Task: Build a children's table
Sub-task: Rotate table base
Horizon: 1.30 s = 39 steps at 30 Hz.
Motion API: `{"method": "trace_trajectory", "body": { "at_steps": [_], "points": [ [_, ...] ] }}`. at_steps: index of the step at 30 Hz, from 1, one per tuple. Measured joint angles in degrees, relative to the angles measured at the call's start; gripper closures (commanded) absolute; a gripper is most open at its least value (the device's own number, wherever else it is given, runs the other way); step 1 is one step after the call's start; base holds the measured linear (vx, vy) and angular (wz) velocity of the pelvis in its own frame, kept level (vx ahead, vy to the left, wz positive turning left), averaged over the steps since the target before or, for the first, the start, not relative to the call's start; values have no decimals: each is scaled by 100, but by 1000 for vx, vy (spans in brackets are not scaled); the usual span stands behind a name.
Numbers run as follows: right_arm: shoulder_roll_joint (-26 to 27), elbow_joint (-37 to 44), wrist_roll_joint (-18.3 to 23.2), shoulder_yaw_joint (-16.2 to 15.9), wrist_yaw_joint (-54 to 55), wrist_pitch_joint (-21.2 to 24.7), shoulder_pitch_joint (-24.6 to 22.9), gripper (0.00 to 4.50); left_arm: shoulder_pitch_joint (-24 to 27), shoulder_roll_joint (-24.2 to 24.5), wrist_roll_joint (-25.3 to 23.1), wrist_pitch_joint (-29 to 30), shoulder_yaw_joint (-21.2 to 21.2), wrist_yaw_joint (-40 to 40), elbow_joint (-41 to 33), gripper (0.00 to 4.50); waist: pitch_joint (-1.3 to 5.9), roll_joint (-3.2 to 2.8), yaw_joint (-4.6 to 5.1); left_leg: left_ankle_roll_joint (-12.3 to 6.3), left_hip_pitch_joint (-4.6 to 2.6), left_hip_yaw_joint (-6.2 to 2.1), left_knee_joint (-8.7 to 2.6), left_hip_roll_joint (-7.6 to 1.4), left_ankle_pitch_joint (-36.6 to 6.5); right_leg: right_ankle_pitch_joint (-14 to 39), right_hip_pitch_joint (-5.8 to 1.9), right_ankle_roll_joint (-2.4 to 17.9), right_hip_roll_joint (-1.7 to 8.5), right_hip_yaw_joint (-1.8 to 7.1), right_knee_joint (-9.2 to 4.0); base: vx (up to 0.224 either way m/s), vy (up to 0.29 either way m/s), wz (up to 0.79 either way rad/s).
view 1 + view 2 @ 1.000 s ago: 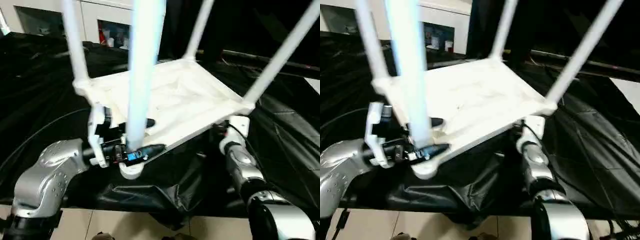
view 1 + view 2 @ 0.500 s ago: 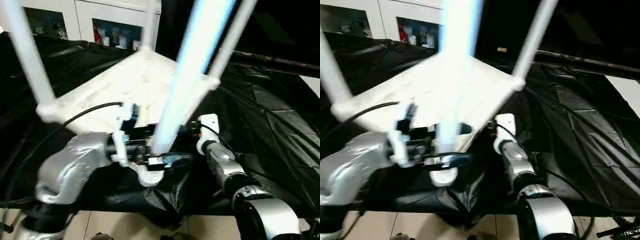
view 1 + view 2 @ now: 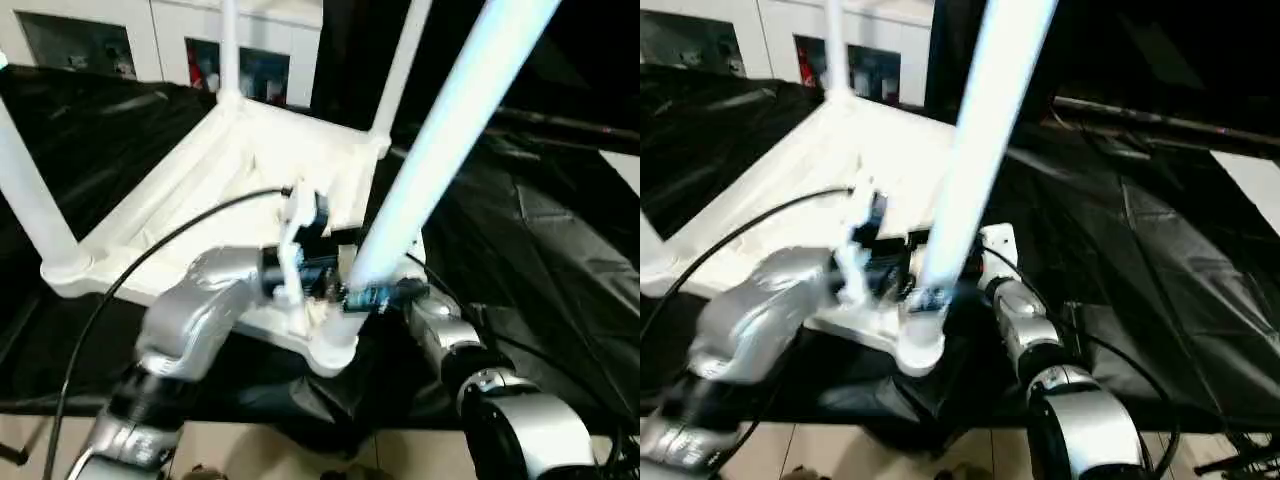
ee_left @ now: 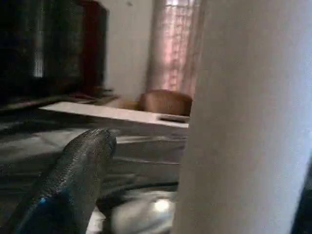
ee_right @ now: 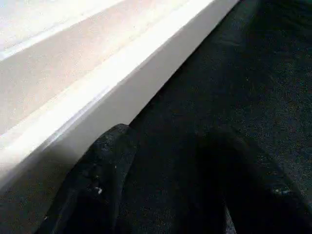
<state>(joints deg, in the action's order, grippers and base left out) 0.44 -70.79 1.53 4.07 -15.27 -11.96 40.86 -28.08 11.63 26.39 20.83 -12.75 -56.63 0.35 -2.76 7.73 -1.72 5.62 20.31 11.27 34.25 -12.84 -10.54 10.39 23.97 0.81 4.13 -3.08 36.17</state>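
Note:
The children's table lies upside down on the black cloth, its white tabletop (image 3: pixel 250 160) ribbed side up. Legs stand in its corner sockets. The nearest leg (image 3: pixel 450 130) leans up to the right from the near corner socket (image 3: pixel 335 345). My left gripper (image 3: pixel 372 292) reaches across and stands open around the base of this leg. One finger (image 4: pixel 73 185) shows beside the leg (image 4: pixel 243 117) with a gap between them. My right gripper (image 5: pixel 170 131) is open low against the tabletop's side edge (image 5: pixel 97 97), with only black cloth between its fingers.
The black-draped work table (image 3: pixel 560 250) stretches off to the right and back. Its front edge and the tiled floor (image 3: pixel 250 450) lie just below the near corner. White cabinets (image 3: pixel 180 40) stand behind. A black cable (image 3: pixel 150 260) loops over my left forearm.
The tabletop has turned and its near corner has slid right. My left arm went with it around the near leg, which now leans right. The right gripper has stayed by the edge.

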Motion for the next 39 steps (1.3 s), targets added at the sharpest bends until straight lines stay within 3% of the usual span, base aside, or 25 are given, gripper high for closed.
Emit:
{"method": "trace_trajectory", "body": {
  "at_steps": [6,16,23,28,33,35,39],
  "points": [
    [30,0,-4,-21,-419,30,0,170,-140,-145,-207,-279,28,128,369,8,-4,38,-7,0,-6,-2,2,-1,0,-6,2,8,-4,0,3,0,0,0],
    [51,-13,-1,-63,-682,63,71,170,-290,-360,-343,-617,28,247,772,8,-8,51,-11,-1,1,-3,5,-1,-1,-7,8,8,-3,1,0,0,0,0],
    [-46,-21,-102,-62,-578,-14,214,170,-654,-493,-786,-1101,-3,525,1410,8,-10,53,-19,-1,-2,-3,5,-1,0,-8,8,10,-3,2,1,0,0,0],
    [-457,198,283,231,-1111,-208,315,170,-602,-39,-1053,-1324,-77,418,1753,8,-28,19,-51,-2,0,-1,6,1,0,-8,7,10,2,3,0,0,0,0],
    [-916,549,353,296,-1717,-324,259,170,-331,341,-1036,-1241,-64,-84,1750,8,-35,3,-81,-2,1,0,4,-1,0,-8,7,11,0,0,0,0,0,0],
    [-989,776,318,149,-2067,-347,46,170,-326,520,-1065,-1238,-187,-360,1743,34,-47,-46,-107,-3,0,0,5,0,-2,-8,2,11,2,0,-6,0,0,0],
    [-1764,1163,184,-122,-2860,-373,-548,170,-214,1262,-1415,-1320,-414,-949,2274,63,-93,-155,-193,-5,3,3,6,5,-1,-8,1,12,8,0,-5,0,0,0]
  ]
}}
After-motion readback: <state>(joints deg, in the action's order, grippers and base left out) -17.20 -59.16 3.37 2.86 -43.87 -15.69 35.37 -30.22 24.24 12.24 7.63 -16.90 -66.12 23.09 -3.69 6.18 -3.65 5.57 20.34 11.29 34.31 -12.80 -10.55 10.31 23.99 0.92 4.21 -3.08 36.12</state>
